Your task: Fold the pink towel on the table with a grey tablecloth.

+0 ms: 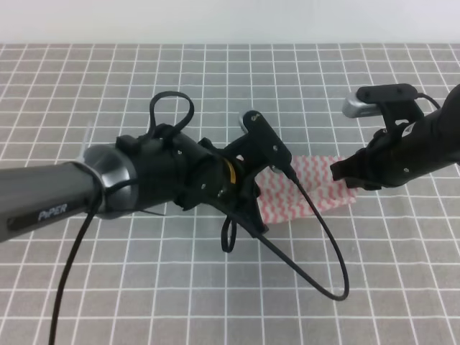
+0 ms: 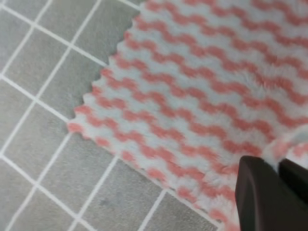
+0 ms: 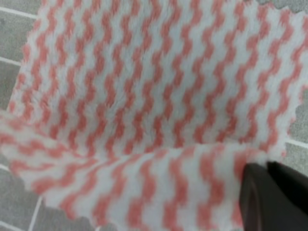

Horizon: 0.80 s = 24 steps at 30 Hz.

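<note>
Exterior high view: pink towel [image 1: 313, 188] lies flat-ish on the table [image 1: 215, 72] with grey grid cloth, right of centre, mostly visible between the two arms. Left arm, marked PiPER, reaches in from the left edge; its left tool [image 1: 262, 188] sits over the towel's left part, tips hidden by the wrist body and camera mount, black cable [image 1: 327, 244] looping down in front onto the table. Right arm comes in from the right edge; right tool [image 1: 342, 172] is at the towel's right end, low, touching the cloth. Left wrist view: towel [image 2: 207, 96] covers the upper right, zigzag edge and one corner lying on the grey table [image 2: 43, 96]; dark fingers [image 2: 260, 197] at lower right stand close together with a bit of pink edge bunched between them, so the left tool is clamped on the towel near its edge. Right wrist view: towel [image 3: 144, 96] fills the frame, its near edge lifted and curled up toward the camera, grey table [image 3: 14, 53] visible only at the margins; dark fingers [image 3: 269, 197] at lower right pinched together on that raised edge, right tool gripping the towel.
</note>
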Motion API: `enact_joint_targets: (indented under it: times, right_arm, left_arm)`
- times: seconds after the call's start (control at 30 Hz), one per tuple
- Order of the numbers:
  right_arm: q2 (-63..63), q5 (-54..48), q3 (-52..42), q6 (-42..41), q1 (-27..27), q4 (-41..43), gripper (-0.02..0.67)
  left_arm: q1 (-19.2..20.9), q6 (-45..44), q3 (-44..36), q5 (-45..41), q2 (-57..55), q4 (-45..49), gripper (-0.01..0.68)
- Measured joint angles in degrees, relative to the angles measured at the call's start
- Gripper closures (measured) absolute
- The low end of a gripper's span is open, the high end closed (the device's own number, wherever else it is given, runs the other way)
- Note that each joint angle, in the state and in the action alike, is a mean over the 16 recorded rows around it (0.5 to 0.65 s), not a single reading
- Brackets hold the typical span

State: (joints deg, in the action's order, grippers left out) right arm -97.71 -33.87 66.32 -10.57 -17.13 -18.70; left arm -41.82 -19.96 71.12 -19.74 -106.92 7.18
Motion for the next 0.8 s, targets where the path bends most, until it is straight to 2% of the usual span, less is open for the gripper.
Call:
enact_joint_targets:
  times: [0.43, 0.8]
  right_arm:
    - [-2.48, 0.68, 0.01, -0.01, 0.0, 0.0, 0.665]
    - [-4.12, 3.12, -0.05, 0.02, 0.0, -0.1, 0.665]
  left_arm:
    - [0.53, 0.38, 0.68, 2.39, -2.34, -0.08, 0.675]
    - [1.9, 0.35, 5.03, 0.78, -5.13, -0.7, 0.675]
